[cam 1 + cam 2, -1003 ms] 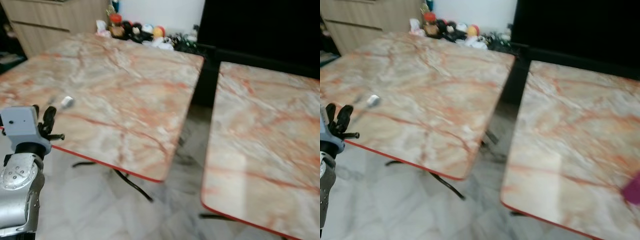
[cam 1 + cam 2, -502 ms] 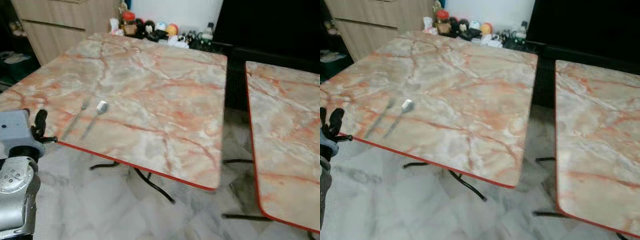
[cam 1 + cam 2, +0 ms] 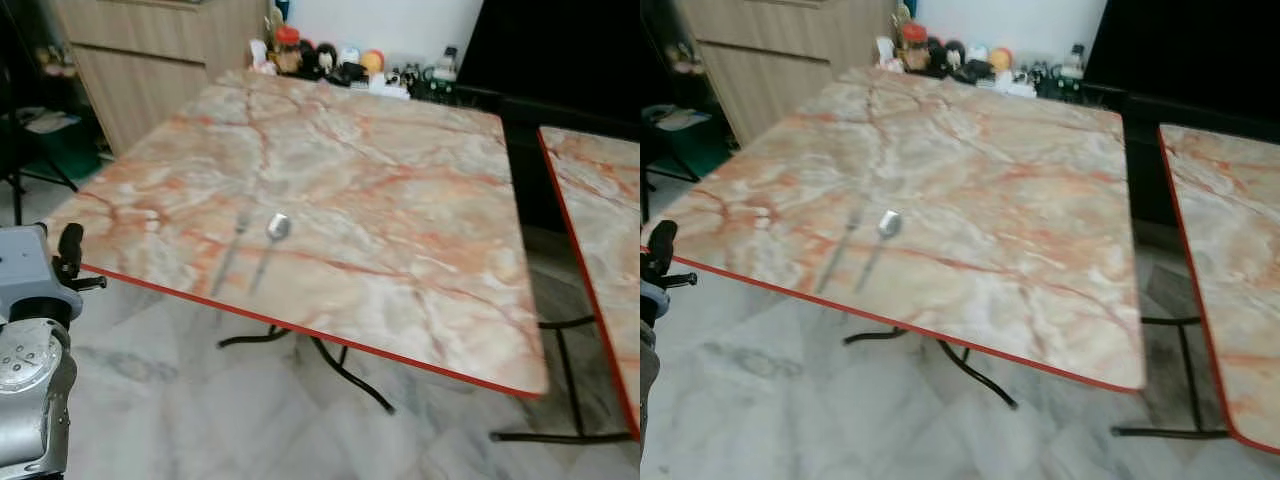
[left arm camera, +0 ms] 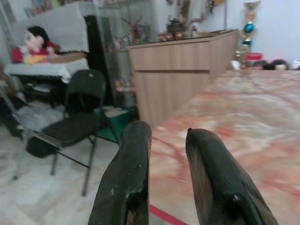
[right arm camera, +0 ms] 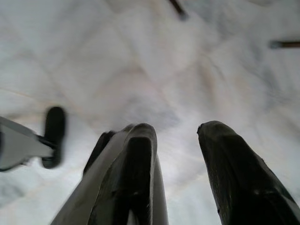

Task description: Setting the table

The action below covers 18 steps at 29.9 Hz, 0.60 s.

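Observation:
A marble-patterned table [image 3: 400, 200] with a red edge stands in front of me. A silver spoon [image 3: 276, 228] and a fork [image 3: 236, 232] lie side by side on it, near its left front edge. My left gripper [image 3: 70, 252] is raised at the lower left, just short of the table's near corner and left of the cutlery. In the left wrist view its fingers [image 4: 129, 178] stand a little apart with nothing between them. My right gripper [image 5: 176, 129] hangs open over the pale floor, holding nothing.
A second marble table [image 3: 600, 220] stands to the right across a narrow gap. Jars and small figures [image 3: 330, 60] crowd the first table's far edge. A wooden cabinet [image 3: 150, 60] is at the back left, with a black chair [image 4: 79, 112] beside it. Black table legs [image 3: 340, 365] cross the floor.
The camera has swung left, so the first table sits more centrally and the spoon and fork show clearly. The cutlery itself has not moved. The left gripper keeps its raised pose.

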Motion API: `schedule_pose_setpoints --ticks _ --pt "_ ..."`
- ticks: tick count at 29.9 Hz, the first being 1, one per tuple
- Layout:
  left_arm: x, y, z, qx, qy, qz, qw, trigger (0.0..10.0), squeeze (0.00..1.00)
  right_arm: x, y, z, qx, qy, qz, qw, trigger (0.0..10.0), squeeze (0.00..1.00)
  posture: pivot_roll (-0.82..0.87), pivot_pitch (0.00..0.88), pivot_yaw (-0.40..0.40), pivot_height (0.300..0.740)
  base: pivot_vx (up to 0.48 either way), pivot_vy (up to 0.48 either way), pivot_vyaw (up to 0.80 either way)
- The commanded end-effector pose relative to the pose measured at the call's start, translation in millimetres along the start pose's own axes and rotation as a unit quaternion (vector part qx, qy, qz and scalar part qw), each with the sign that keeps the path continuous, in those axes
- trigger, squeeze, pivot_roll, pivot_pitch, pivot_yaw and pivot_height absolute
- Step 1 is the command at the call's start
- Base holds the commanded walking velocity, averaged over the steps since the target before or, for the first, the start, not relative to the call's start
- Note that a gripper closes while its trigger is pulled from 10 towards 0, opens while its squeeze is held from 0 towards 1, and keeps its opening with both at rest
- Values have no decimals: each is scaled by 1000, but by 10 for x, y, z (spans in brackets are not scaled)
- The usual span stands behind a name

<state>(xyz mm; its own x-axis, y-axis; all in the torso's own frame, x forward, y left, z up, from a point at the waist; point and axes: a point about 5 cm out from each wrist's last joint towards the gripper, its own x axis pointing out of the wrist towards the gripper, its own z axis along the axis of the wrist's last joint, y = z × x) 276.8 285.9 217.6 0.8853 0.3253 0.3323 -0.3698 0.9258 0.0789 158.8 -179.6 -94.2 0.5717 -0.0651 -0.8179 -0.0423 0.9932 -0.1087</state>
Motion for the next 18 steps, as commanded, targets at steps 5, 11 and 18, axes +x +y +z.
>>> schedule_pose_setpoints --ticks 5,11,18 --pt "3 -17 39 7 -10 -3 1000 10000 0 -29 -101 -121 -1 19 -13 1000 10000 0 144 123 -7 740 0 480 0" --pt "11 -38 18 9 -9 -5 1000 10000 0 -32 -103 -130 6 20 -16 1000 10000 0 141 113 -1 740 0 480 0" --pt "3 -47 -6 16 -10 -16 1000 10000 0 -26 -85 -106 7 15 -17 1000 10000 0 143 103 0 740 0 343 0"
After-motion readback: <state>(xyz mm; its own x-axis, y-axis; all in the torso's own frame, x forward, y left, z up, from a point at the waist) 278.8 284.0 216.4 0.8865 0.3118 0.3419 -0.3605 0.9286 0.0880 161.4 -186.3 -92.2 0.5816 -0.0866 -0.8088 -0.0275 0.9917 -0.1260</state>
